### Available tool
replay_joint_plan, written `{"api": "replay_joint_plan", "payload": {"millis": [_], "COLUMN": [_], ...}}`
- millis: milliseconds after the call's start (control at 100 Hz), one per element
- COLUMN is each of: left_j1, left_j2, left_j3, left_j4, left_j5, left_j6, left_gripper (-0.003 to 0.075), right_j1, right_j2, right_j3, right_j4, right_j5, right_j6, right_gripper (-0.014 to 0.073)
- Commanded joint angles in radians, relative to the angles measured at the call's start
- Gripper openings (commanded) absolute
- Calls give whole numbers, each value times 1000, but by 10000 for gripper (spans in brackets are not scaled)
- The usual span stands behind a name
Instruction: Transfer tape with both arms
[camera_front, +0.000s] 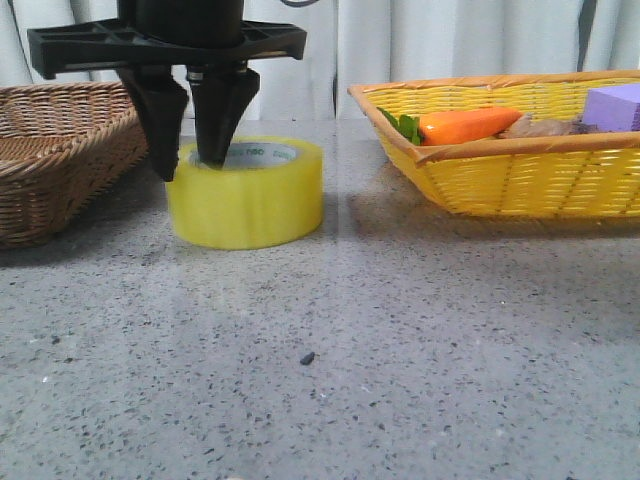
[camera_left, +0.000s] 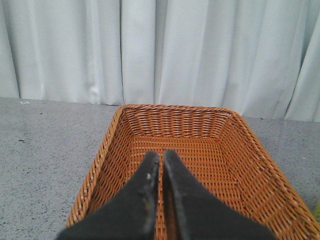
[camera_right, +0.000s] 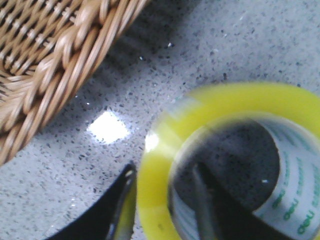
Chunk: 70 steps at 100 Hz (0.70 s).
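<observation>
Right fingers straddle the tape wall

I see the tape (camera_front: 246, 192) flat on the table (camera_front: 400, 350), core upward, between two baskets. My right gripper (camera_front: 190, 160) straddles its left wall, not visibly clamped. Left gripper (camera_left: 161, 165) hangs clenched, empty, over the brown basket (camera_left: 200, 125)

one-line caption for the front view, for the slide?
Right gripper straddles the wall of the tape, one finger inside the core, one outside, between the brown basket and yellow basket.

Bright even light, soft shadows under baskets, white glare patch on the table (camera_right: 108, 127), right wrist close-up blurred
</observation>
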Motion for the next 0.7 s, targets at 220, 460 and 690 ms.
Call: {"api": "replay_joint_plan", "payload": {"millis": [220, 460, 690], "left_j1": [1, 1, -41], "left_j2": [13, 13, 73], "left_j3": [-78, -204, -324], "left_j4": [-2, -2, -9], "left_j5": [-52, 62, 159], "left_j6": [-5, -4, -2], "left_gripper": [-18, 162, 272], "right_j1": [-4, -4, -4], "right_j2": [-98, -247, -423], "right_j3": [-58, -113, -113], "right_j4": [-59, -148, -220], "right_j5": [39, -13, -97], "right_j6": [-2, -2, 2], "right_gripper": [267, 64, -74]}}
